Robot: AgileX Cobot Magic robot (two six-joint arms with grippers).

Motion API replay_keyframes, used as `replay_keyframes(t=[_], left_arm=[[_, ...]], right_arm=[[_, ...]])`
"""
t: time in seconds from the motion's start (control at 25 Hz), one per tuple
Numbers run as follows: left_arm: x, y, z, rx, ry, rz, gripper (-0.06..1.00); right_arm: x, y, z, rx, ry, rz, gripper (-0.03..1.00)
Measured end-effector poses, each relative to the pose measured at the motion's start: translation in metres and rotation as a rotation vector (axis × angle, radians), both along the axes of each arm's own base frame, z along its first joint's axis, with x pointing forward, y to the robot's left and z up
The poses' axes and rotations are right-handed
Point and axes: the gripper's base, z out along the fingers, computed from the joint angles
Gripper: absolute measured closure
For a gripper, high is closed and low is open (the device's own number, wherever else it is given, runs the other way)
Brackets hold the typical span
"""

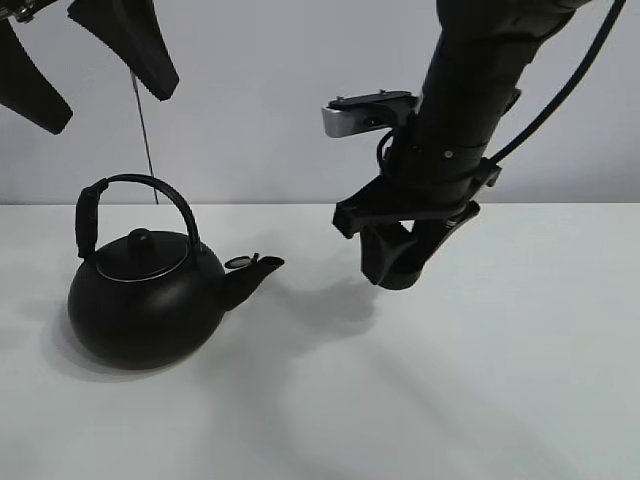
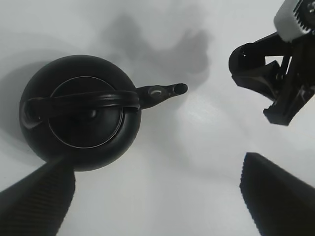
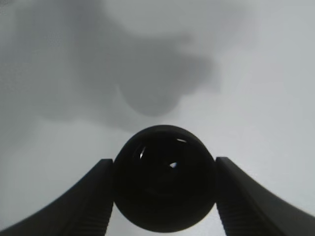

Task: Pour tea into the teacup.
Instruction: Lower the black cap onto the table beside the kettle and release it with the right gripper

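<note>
My right gripper (image 1: 403, 250) is shut on the teacup (image 1: 398, 266), a small round black cup. It hangs a little above the white table, to the right of the kettle's spout. In the right wrist view the teacup (image 3: 165, 177) sits squeezed between both fingers (image 3: 98, 191), its shadow on the table beneath. The large black kettle (image 1: 145, 300) with an arched handle stands on the table at the left, spout pointing right. My left gripper (image 1: 110, 108) hovers high above the kettle (image 2: 78, 113), open and empty, its ridged fingers (image 2: 37, 201) spread wide.
The white table (image 1: 500, 380) runs back to a plain grey wall. A thin dark rod (image 1: 145, 130) stands behind the kettle. The right arm's cable (image 1: 570, 90) loops at the top right.
</note>
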Motion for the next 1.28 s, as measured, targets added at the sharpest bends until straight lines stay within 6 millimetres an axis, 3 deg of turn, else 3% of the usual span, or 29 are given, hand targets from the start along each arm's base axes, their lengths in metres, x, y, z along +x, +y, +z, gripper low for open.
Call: replay_keyframes(t=[0.24,0.56,0.92,1.28], left_arm=[[0.0,0.0,0.0,0.0,0.0,0.0,0.29],[0.0,0.0,0.0,0.0,0.0,0.0,0.29],[0.0,0.0,0.0,0.0,-0.001,0.0,0.29],[0.0,0.0,0.0,0.0,-0.001,0.0,0.29]], right_arm=[[-0.014,0.035,-0.005,0.003,-0.02,0.097,0.57],[-0.012,0.056,-0.026,-0.005,-0.007,0.131,0.57],[-0.006,0.059,-0.046,-0.042,0.01,0.141,0.57],[-0.004,0.06,-0.047,-0.035,-0.009,0.141,0.57]])
